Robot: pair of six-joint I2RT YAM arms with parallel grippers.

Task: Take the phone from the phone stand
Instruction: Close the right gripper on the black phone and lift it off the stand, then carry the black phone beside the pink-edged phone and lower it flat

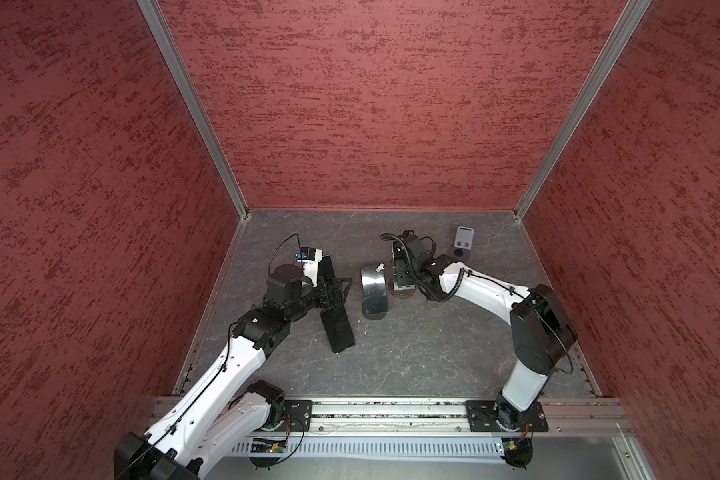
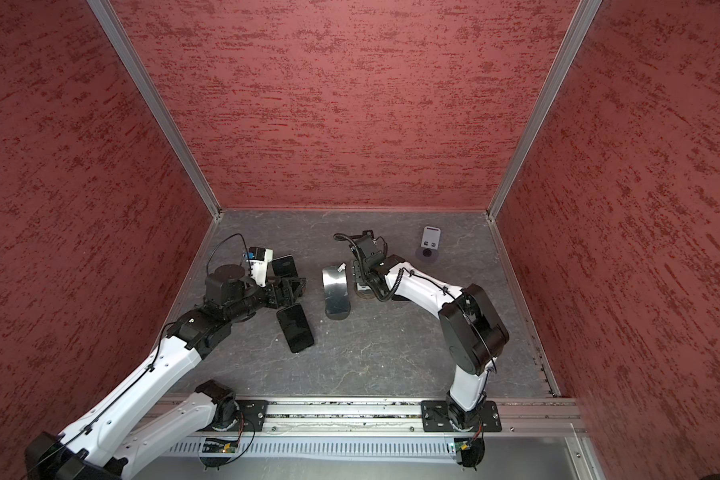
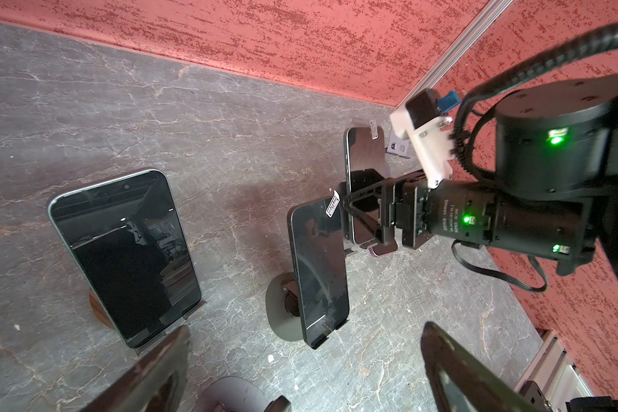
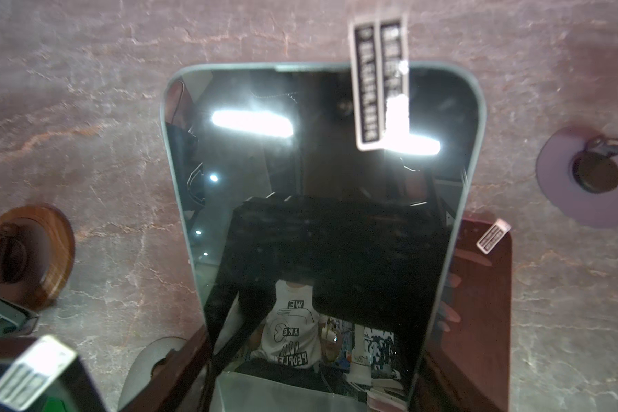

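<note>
My right gripper [image 4: 318,356] is shut on the phone [image 4: 318,178], a dark glossy handset with a white sticker at its top. One finger lies along each long edge. In the left wrist view the same phone [image 3: 364,157] stands upright in the right gripper [image 3: 364,214]. The grey part of its phone stand [image 3: 384,250] shows just below it, and I cannot tell whether they touch. In both top views the right wrist hides the phone. My left gripper [image 3: 305,330] [image 1: 344,289] is open and empty, hovering to the left.
A black phone [image 1: 337,328] leans on a stand under the left gripper. Another phone [image 3: 125,257] stands on a wooden base. A stickered phone [image 3: 318,271] [image 1: 373,291] has a grey round base. An empty stand [image 1: 462,243] is at the back right. Red walls enclose three sides.
</note>
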